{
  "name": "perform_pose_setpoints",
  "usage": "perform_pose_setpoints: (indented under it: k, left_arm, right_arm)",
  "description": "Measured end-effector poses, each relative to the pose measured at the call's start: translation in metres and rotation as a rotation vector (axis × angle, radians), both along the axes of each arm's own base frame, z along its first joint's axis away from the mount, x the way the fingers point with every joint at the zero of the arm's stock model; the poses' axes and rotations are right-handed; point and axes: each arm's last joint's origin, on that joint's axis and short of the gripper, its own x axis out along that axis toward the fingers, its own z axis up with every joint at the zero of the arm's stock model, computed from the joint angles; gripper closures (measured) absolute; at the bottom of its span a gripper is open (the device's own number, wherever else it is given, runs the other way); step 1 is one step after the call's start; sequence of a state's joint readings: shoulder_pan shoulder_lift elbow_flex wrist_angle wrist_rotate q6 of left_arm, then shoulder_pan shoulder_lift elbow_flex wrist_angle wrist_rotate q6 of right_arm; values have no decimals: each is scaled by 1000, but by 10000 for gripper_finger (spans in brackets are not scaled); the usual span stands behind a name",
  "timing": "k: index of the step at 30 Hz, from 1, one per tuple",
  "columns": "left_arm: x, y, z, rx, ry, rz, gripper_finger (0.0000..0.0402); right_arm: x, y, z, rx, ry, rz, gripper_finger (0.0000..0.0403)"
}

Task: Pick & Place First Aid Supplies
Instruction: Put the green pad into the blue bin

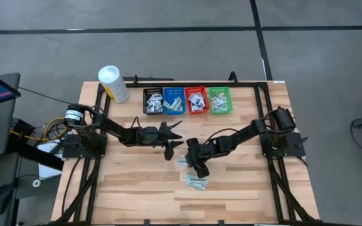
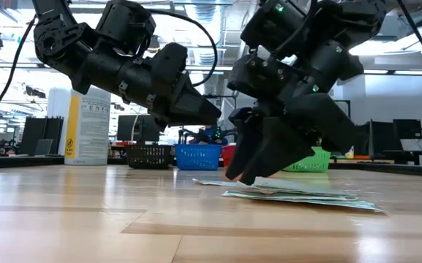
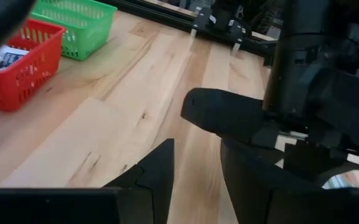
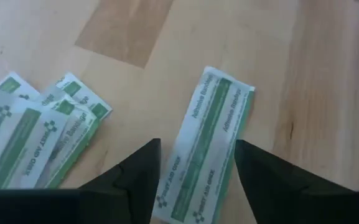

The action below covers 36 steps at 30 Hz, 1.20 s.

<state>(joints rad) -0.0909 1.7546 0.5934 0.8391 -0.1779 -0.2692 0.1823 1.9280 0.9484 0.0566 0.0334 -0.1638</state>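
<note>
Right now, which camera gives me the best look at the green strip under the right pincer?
The right wrist view: the strip lies flat between the right pincer's open fingers, print readable. The high view mostly hides it under the arm, the low view shows strips edge-on, and the left wrist view barely shows it.

One pale-green strip (image 4: 205,146) lies flat on the wood between my right fingers, printed side up, apart from the rest. Beside it, several more strips (image 4: 33,132) lie flat in an overlapping fan. White packets (image 1: 196,100) sit piled in the four baskets at the table's far edge.
</note>
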Motion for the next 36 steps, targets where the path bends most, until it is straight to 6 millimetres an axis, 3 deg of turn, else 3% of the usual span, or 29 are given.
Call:
perform_pose_setpoints:
  k: [9,21,27,36]
  left_arm:
    - [0,1,0,11,-1,29,271]
    - [0,1,0,12,-1,30,271]
    - [0,1,0,21,1,27,271]
    - [-1,1,-1,10,12,35,271]
  right_arm:
    - [2,-17,-11,-8,41,-50,288]
    - [1,-19,-13,-45,47,-39,393]
    - [0,-19,-8,-44,39,-40,396]
    - [-15,-22,25,-135,49,-111,399]
